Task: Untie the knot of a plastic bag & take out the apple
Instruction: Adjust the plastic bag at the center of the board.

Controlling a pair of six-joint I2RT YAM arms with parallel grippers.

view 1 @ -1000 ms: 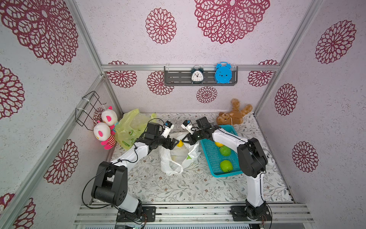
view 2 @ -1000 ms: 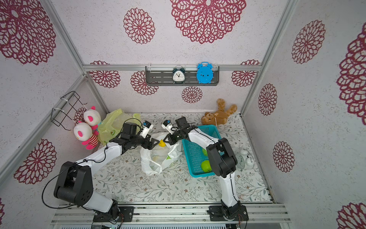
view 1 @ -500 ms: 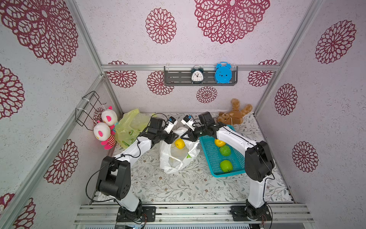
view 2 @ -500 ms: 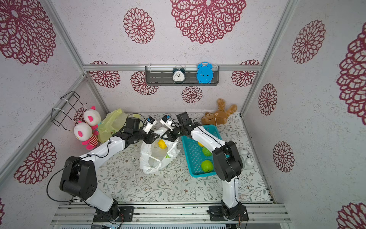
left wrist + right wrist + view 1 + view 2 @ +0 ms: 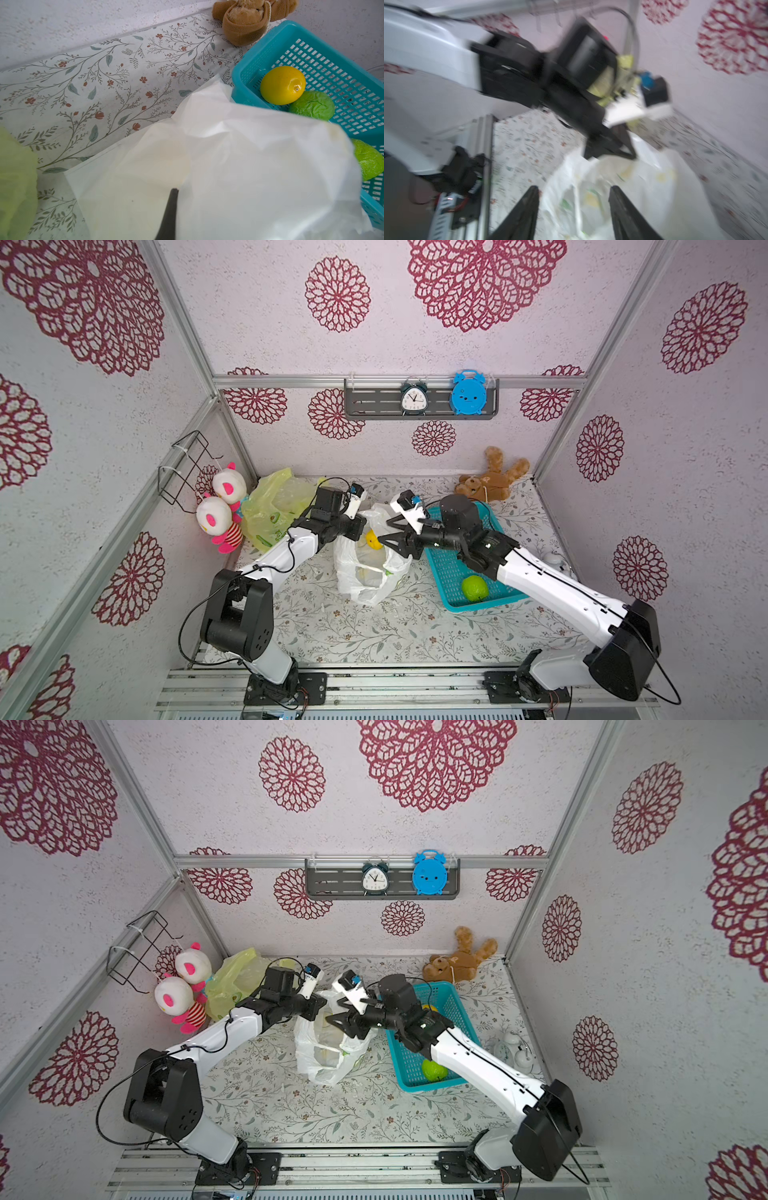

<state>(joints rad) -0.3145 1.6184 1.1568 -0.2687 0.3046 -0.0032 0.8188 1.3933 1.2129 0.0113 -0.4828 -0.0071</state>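
**Bag Mouth Open, Fruit Yet to Be Lifted Out**

The white plastic bag (image 5: 365, 576) is seen slumped in the middle of the table (image 5: 353, 635), just beside the teal basket (image 5: 478, 606). No knot can be made out. The mouth gapes upward, so the untying is judged to be done and the step in hand is the opening of the bag for the reach inside.

The left hand (image 5: 356, 529) is closed at the bag's rim on the side away from the basket. In the left wrist view the white film is draped right across its one visible finger (image 5: 170, 214), so the rim is taken to be pinched there. The right hand (image 5: 387, 533) is poised at the opposite side of the mouth with its jaws standing apart and nothing held. In the blurred right wrist view the bag is seen just ahead of its fingers (image 5: 527, 207).

A yellow fruit (image 5: 373, 540) is visible inside the mouth in a top view, close to the right hand. Whether it is the apple cannot be told. Faint green patches also show through the film lower down. A green fruit (image 5: 474, 588) already lies in the basket.

For the next move, the rim should be kept pinched and lifted clear, and the open jaws lowered into the mouth around the fruit alone, with no film caught between them.
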